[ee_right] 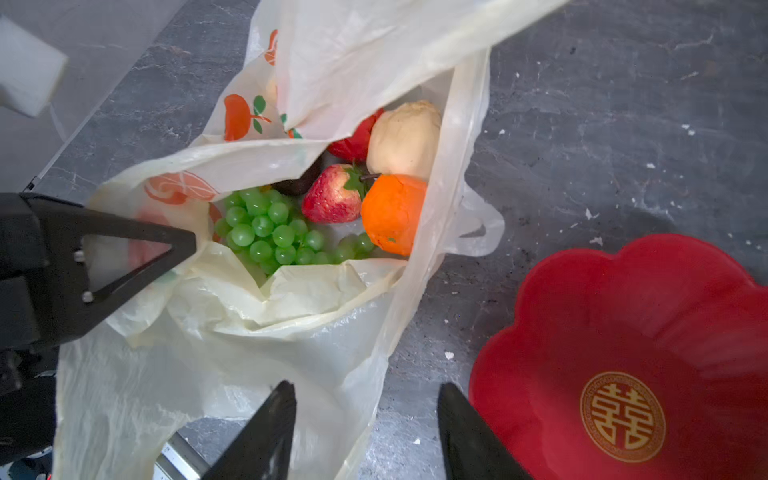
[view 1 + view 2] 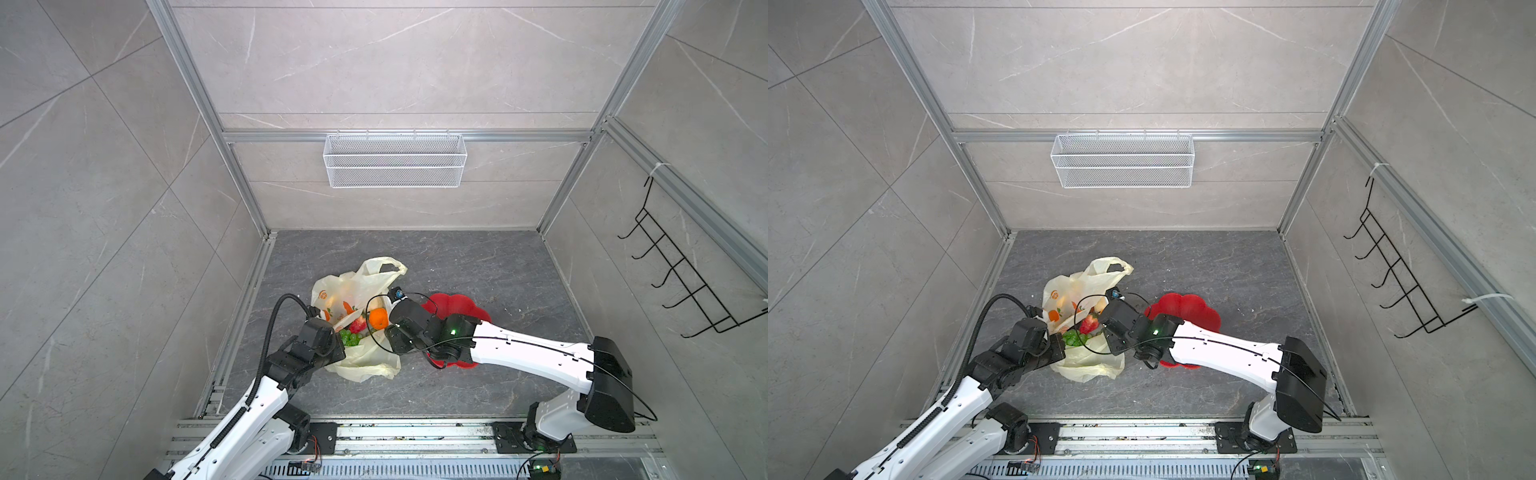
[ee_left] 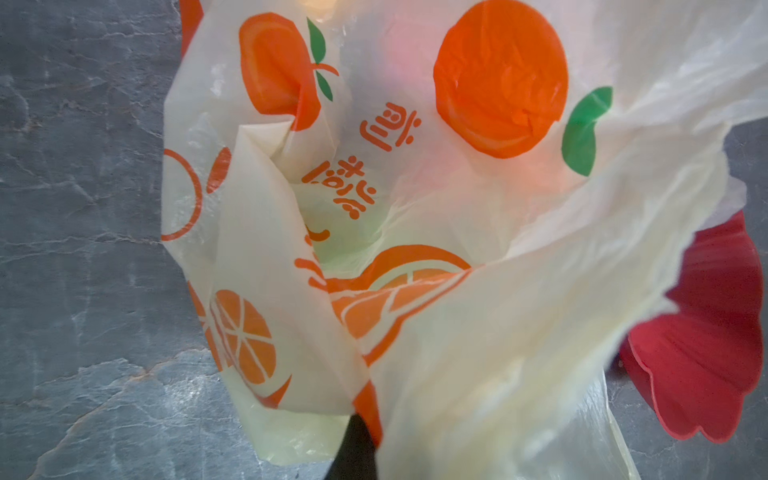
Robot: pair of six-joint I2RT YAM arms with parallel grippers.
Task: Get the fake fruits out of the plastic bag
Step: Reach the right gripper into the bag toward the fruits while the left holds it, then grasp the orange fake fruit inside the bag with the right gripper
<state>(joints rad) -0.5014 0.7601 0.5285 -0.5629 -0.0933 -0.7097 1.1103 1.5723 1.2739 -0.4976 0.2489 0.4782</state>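
Risks snagging thin bag (image 1: 291,324) w/ half-open, empty R gripper (image 1: 368,411) reaching for orange (image 1: 392,212), yanking rim from shut L gripper (image 1: 178,249) pinch, mouth collapsing.

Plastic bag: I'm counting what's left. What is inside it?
Green grapes, a strawberry, an orange, a pale fruit; partly a dark fruit. Anything under folds of the bag is hidden.
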